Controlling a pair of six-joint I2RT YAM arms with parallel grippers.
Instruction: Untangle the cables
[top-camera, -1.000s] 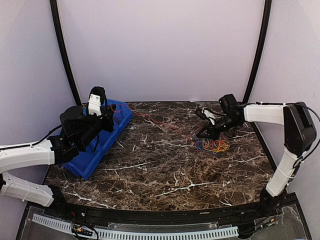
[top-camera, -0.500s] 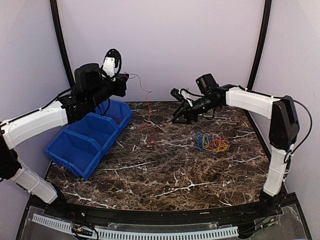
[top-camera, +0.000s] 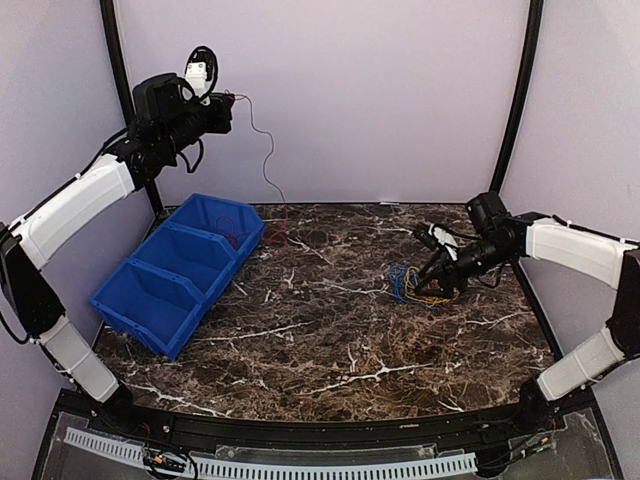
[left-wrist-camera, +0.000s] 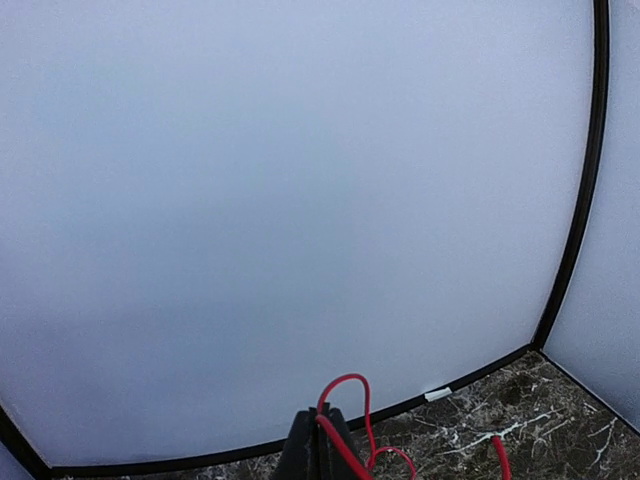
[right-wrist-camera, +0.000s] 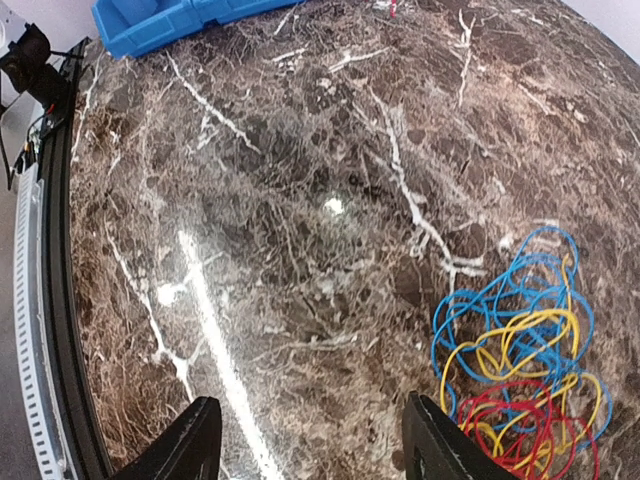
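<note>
While left pincer (left-wrist-camera: 318, 435) holds red cable (left-wrist-camera: 346, 378), blue bin (top-camera: 150, 297) below

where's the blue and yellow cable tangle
Top view: the cable tangle lies on the right side of the table, just beside the right gripper, far from the blue bin.

Your top external camera looks down from behind the arm bases over the whole marble table (top-camera: 330, 340). Your left wrist camera, high at 10 o'clock, faces the back wall (left-wrist-camera: 300, 200); both show the red cable (left-wrist-camera: 345, 378). Your right wrist camera, close above the tabletop at 3 o'clock, shares the cable tangle (right-wrist-camera: 520, 380) and blue bin (right-wrist-camera: 170, 20) with the top view.
</note>
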